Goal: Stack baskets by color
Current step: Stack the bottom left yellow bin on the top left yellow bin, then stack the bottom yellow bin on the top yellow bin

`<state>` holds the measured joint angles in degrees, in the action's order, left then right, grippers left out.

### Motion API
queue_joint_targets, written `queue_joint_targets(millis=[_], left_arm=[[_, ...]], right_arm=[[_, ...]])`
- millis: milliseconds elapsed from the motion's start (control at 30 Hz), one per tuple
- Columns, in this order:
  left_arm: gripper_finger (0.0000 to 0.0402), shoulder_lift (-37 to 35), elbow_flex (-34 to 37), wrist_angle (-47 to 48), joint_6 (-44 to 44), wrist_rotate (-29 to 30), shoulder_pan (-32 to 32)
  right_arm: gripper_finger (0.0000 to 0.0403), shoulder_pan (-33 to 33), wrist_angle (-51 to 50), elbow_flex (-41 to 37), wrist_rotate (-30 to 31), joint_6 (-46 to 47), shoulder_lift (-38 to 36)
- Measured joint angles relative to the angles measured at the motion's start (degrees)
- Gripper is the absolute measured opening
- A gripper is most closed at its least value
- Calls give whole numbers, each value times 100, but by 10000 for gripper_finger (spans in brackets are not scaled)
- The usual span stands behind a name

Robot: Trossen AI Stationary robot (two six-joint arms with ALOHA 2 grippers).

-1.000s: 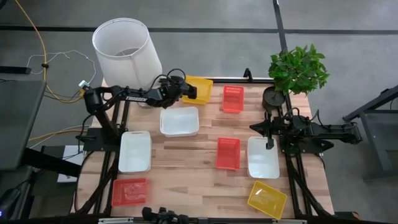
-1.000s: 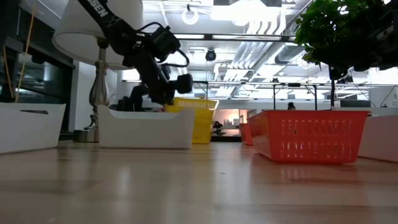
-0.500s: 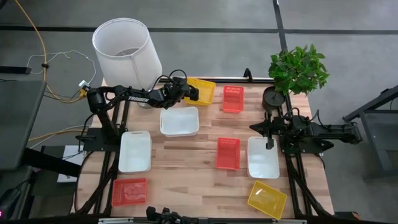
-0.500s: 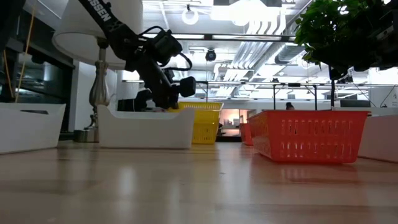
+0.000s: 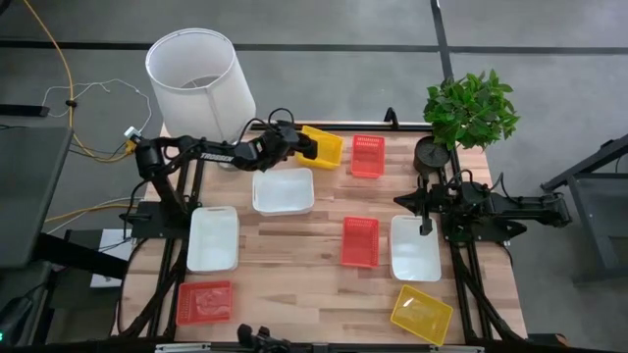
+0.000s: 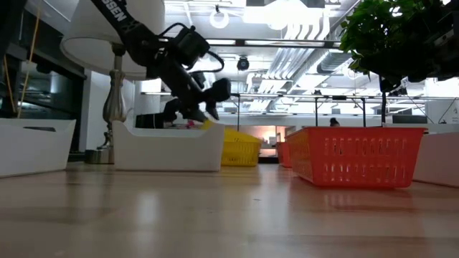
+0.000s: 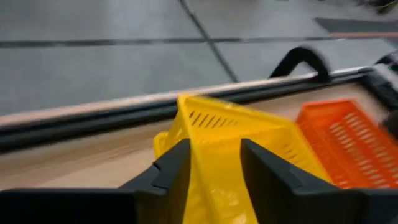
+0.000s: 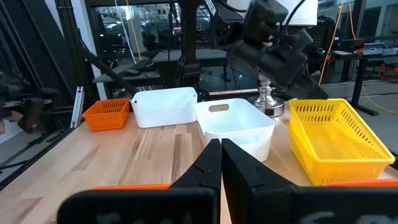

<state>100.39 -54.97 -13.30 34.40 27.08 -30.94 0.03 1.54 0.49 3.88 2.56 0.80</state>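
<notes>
My left gripper stands open at the far middle of the table, its fingers on either side of the left wall of a yellow mesh basket. That basket sits tilted, its left side higher. A red basket lies just to its right and a white one just nearer. Other red, white and yellow baskets lie spread over the table. My right gripper is shut and waits at the right edge. My left gripper comes slanting down from the table's left, one finger outside and one finger inside the yellow basket's left wall. Whether either finger still touches that wall, I cannot tell.
A white lampshade stands at the far left corner, a potted plant at the far right. A white basket and a red one lie at the left; red, white and yellow at the right.
My left gripper has carried the yellow basket a little toward the red one at the far edge, tipped upward, and opened. The basket has turned slightly and sunk; its right end is down and its left side stays higher.
</notes>
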Motion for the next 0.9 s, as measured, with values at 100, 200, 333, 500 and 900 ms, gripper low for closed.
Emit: queue_joint_targets(millis=[100, 200, 333, 500, 900], left_arm=[[162, -27, 1, -18, -99, -181, 0], [181, -60, 1, -115, -148, -211, 0], [189, -58, 1, -115, -353, -359, 2], [179, -58, 1, -352, -935, -756, 169], [145, -433, 6, -1355, -1936, -2690, 1554]], right_arm=[[0, 1, 0, 0, 0, -1, 0], [0, 0, 0, 0, 0, -2, 0], [0, 1, 0, -2, 0, -2, 0], [0, 2, 0, 0, 0, 0, 0], [0, 0, 0, 0, 0, 0, 0]])
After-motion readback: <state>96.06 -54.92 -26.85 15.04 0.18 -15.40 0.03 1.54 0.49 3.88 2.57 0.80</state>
